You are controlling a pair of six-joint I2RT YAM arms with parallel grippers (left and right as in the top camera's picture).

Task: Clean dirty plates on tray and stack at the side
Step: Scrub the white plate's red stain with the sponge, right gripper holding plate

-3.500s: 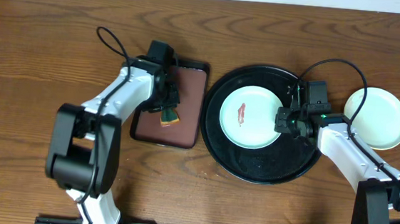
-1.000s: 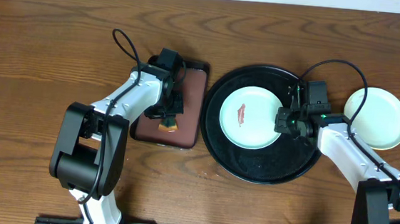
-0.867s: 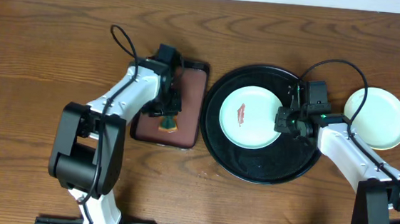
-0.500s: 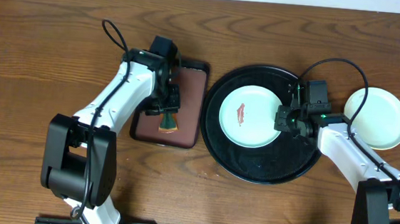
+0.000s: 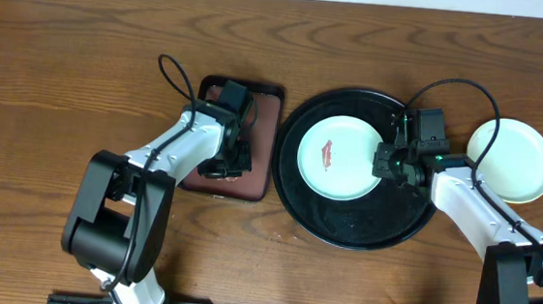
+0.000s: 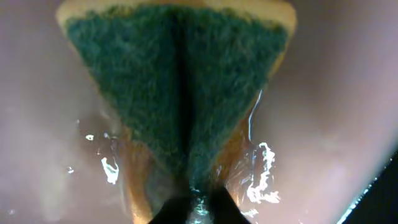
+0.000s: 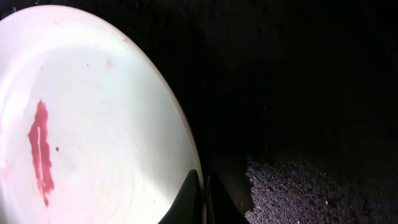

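Gripping the smeared plate (image 7: 93, 124) at its rim, right gripper (image 7: 200, 193) may slip; left gripper (image 6: 193, 208), beside the black tray (image 5: 362, 229), clamps a sponge (image 6: 180, 81).

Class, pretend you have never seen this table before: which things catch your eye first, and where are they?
A red smear marks the pale plate in the middle of the black tray, and the right gripper pinches that plate's rim. To the left, the left gripper squeezes a green sponge over the wet brown tray.
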